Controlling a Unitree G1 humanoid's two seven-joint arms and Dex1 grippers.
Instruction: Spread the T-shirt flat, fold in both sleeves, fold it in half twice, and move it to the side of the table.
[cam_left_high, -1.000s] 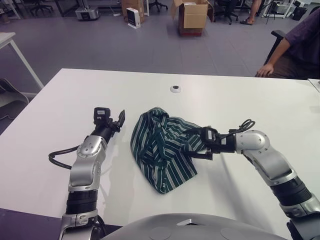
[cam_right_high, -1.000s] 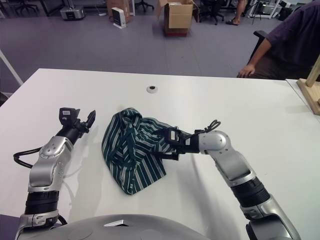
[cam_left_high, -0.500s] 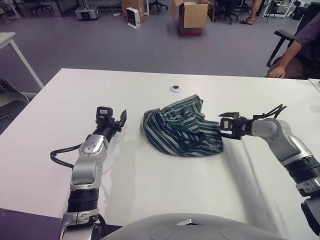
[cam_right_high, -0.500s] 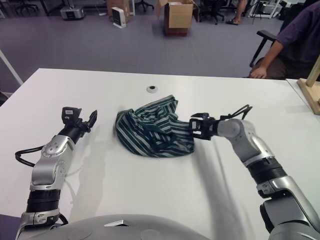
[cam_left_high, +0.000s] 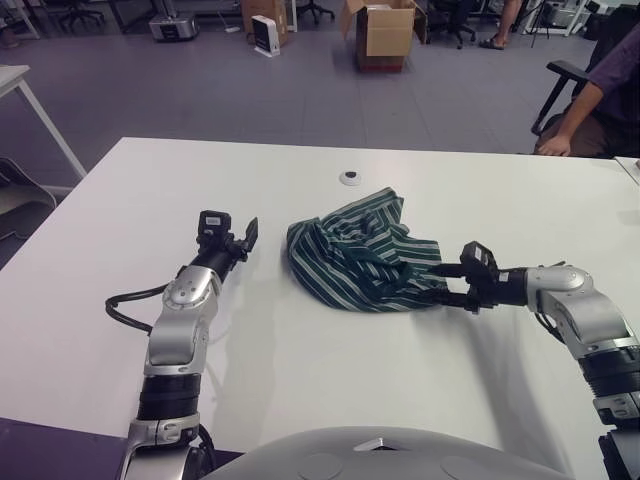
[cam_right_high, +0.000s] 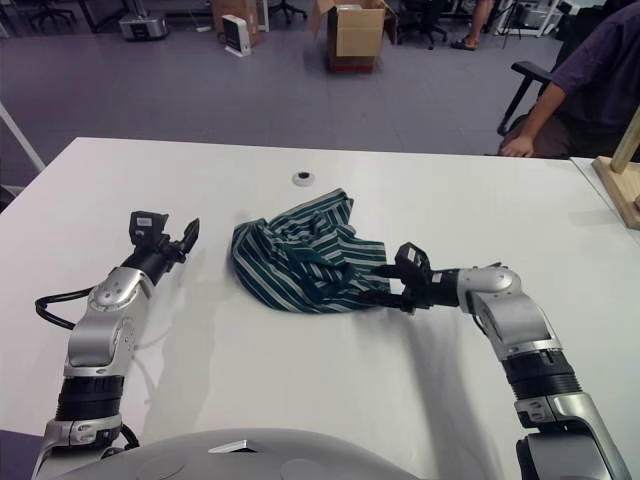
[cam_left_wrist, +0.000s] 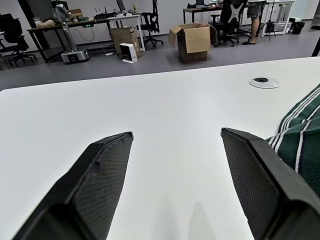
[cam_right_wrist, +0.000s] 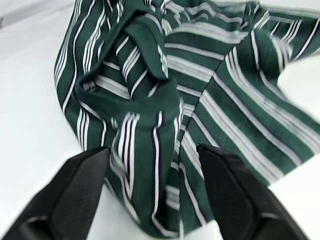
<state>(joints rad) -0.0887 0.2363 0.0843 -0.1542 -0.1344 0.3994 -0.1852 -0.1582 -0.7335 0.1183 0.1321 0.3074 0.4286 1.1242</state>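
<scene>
A green T-shirt (cam_left_high: 362, 255) with white stripes lies crumpled near the middle of the white table (cam_left_high: 300, 360). My right gripper (cam_left_high: 441, 283) is low at the shirt's near right edge, open. In the right wrist view its fingers (cam_right_wrist: 65, 195) stand wide apart with a fold of the striped T-shirt (cam_right_wrist: 165, 100) lying between and beyond them. My left gripper (cam_left_high: 244, 233) is held above the table to the left of the shirt, a short gap away, open with nothing in it. The left wrist view has the shirt's edge (cam_left_wrist: 300, 135) beside one finger.
A round cable grommet (cam_left_high: 350, 178) is set in the table beyond the shirt. A wooden stand (cam_right_high: 625, 170) sits at the table's far right edge. A person (cam_left_high: 595, 80) sits past the far right corner. A cardboard box (cam_left_high: 385, 35) stands on the floor behind.
My right gripper dragged the shirt right and away from me, let it go, then dropped to its near right edge. The left gripper edged slightly forward.
</scene>
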